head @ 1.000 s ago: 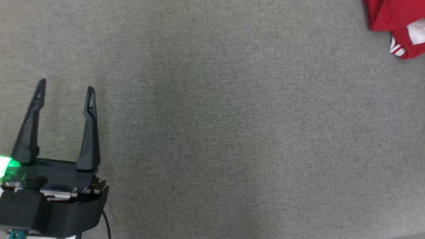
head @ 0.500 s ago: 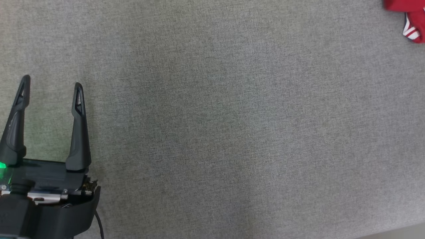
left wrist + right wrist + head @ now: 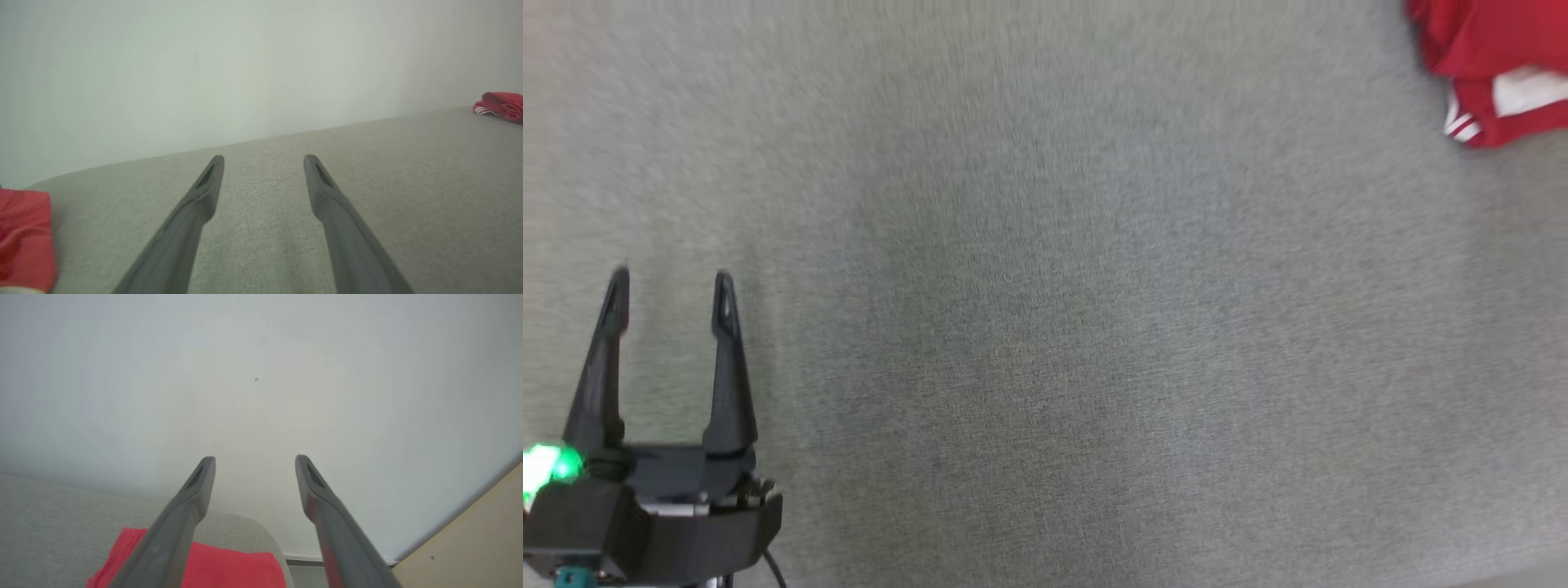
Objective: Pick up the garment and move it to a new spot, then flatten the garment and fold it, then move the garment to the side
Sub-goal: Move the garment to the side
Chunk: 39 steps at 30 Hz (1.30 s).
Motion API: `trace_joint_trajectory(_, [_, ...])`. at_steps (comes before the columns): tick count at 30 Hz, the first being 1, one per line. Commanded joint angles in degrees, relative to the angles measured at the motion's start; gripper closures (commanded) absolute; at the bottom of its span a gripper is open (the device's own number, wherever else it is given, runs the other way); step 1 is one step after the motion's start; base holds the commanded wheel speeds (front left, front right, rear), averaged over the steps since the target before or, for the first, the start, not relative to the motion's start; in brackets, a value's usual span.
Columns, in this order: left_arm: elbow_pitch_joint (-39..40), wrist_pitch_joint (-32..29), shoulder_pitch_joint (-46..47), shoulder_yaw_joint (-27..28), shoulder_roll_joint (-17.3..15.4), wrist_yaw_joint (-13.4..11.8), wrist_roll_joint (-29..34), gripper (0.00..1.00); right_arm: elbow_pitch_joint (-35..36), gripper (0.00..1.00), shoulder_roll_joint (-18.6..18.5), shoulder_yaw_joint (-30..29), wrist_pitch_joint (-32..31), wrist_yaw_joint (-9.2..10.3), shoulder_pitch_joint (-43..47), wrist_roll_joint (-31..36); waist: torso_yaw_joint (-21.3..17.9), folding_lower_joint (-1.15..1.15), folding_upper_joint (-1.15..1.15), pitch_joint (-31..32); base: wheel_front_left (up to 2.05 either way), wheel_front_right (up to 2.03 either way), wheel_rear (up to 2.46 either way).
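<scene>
The garment [image 3: 1494, 65] is red with white stripes and lies folded at the far right of the grey fabric surface [image 3: 1045, 327]. In the left wrist view the garment [image 3: 500, 105] is small and far off to the right. My right gripper [image 3: 255, 459] is open with nothing between its fingers, and the garment [image 3: 229, 567] lies below it near the surface's rounded corner. My left gripper [image 3: 671, 286] is open and empty at the lower left, far from the garment. The left gripper [image 3: 264, 159] points across bare fabric.
Another red cloth [image 3: 24, 237] lies at the lower left of the left wrist view. A pale wall [image 3: 261, 375] stands behind the surface. Beyond the corner is a wooden panel [image 3: 470, 547].
The head picture has shifted, so the camera moved. The left gripper stays open and now sits lower in the picture. My right gripper has gone from shut to open.
</scene>
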State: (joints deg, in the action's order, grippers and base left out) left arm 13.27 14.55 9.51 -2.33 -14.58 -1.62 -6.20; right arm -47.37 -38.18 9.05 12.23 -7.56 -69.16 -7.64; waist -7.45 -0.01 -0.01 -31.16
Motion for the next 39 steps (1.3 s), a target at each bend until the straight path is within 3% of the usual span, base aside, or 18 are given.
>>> trace_joint_trajectory(1, [-1.34, 0.48, -2.07, 0.54, 0.57, -0.51, -0.8, 0.0, 2.41, 0.0, 1.83, -0.18, 0.92, 0.11, 3.37, -1.57, 0.26, 0.01, 0.01, 7.05, 0.0, 0.0, 0.0])
trace_joint_trajectory(15, [-6.28, 0.63, -10.66, 2.48, 3.09, -1.38, -3.38, 0.0, 17.01, 0.0, 10.33, -3.23, 1.72, 0.11, 27.21, -7.43, 2.08, 0.01, 0.01, 21.5, 0.0, 0.0, 0.0])
trace_joint_trajectory(28, [-10.76, 0.35, -13.14, 1.08, 3.83, -1.7, -3.25, 0.0, 33.97, 0.0, 22.5, -10.45, -1.05, 0.11, 51.87, -4.7, 4.83, 0.01, 0.01, 28.02, 0.0, 0.0, 0.0])
trace_joint_trajectory(39, [-13.48, -1.45, -15.84, 1.76, 2.57, -3.46, -2.63, 0.0, 38.13, 0.0, 29.6, -11.03, -1.43, 0.12, 64.4, -3.24, 6.05, 0.01, 0.01, 32.04, 0.0, 0.0, 0.0])
